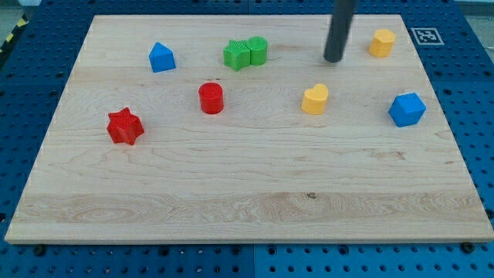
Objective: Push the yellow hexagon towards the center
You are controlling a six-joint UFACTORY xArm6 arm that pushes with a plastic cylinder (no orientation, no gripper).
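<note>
We work on a pale wooden board point(247, 193) lying on a blue perforated bench point(463, 100), with a black-and-white marker tag point(425, 35) at the view's top right. We have no fingers, only a dark rod; my tip point(333, 59) rests near the view's top, just left of the yellow hexagon block point(381, 42) and apart from it. A yellow heart-shaped block point(314, 100) sits below my tip, and a blue cube block point(407, 109) lies toward the right edge.
</note>
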